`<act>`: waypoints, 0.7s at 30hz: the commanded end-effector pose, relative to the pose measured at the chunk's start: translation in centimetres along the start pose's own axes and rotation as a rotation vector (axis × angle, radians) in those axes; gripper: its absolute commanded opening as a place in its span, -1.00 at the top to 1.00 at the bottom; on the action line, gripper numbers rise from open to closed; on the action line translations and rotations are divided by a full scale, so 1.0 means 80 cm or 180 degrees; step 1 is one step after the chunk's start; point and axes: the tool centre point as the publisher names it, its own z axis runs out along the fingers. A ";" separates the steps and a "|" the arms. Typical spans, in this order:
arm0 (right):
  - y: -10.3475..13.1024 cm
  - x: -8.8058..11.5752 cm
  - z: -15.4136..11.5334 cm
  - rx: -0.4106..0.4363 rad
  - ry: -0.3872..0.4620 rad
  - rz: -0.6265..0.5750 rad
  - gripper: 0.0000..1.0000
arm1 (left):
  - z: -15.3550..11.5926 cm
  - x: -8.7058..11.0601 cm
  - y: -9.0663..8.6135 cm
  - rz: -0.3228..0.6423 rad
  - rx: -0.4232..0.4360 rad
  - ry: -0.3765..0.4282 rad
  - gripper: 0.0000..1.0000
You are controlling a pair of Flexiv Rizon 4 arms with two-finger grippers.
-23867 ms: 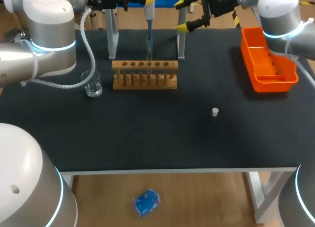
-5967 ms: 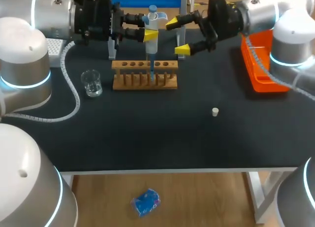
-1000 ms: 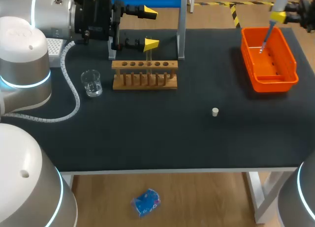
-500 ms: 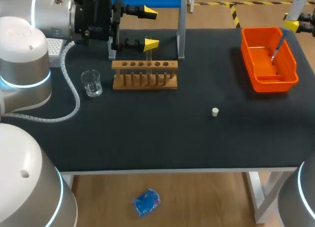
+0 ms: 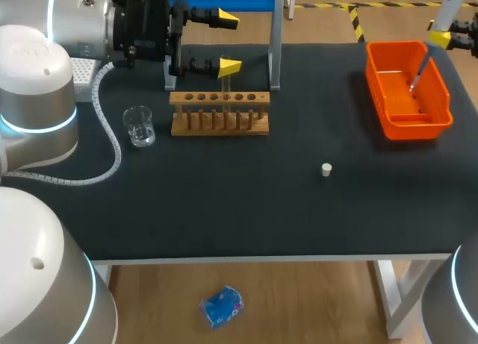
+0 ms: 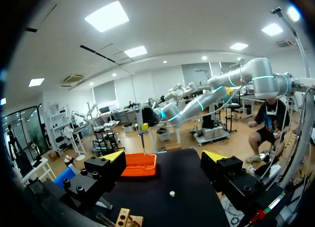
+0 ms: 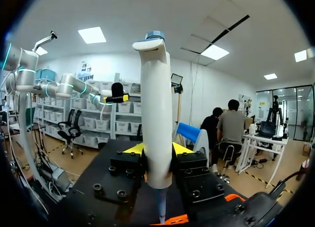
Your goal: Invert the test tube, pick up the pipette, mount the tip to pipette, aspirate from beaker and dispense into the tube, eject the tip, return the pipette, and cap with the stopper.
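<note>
looking down from the head view, you find your right gripper [image 5: 439, 36] past the table's [image 5: 261, 210] far right corner, its fingers clamped on the pipette [image 5: 442, 7], which leans with its tip [image 5: 418, 72] over the orange bin [image 5: 407, 122]. in the right wrist view it stands upright between the two yellow tips. your left gripper [image 5: 228, 42] hovers above the wooden rack [image 5: 219, 114], fingers wide apart with nothing between them. the beaker [image 5: 139, 125] sits just left of the rack, and the white stopper [image 5: 326, 169] lies well apart from both, nearer you
</note>
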 end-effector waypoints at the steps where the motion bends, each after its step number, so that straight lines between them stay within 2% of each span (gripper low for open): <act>1: -0.002 -0.016 -0.014 0.0014 0.0039 -0.0027 1.00 | 0.001 0.000 0.001 0.0005 0.0010 -0.0009 -1.00; 8: -0.004 -0.021 -0.035 0.0022 -0.0023 0.0003 1.00 | 0.001 0.000 0.001 0.0005 0.0010 -0.0009 -1.00; 18: -0.005 -0.020 -0.036 0.0023 -0.0021 0.0021 1.00 | -0.001 0.000 0.001 -0.0052 0.0012 -0.0056 -1.00; 21: -0.005 -0.020 -0.036 0.0023 -0.0021 0.0021 1.00 | 0.008 -0.008 0.003 -0.0059 0.0002 -0.0048 -1.00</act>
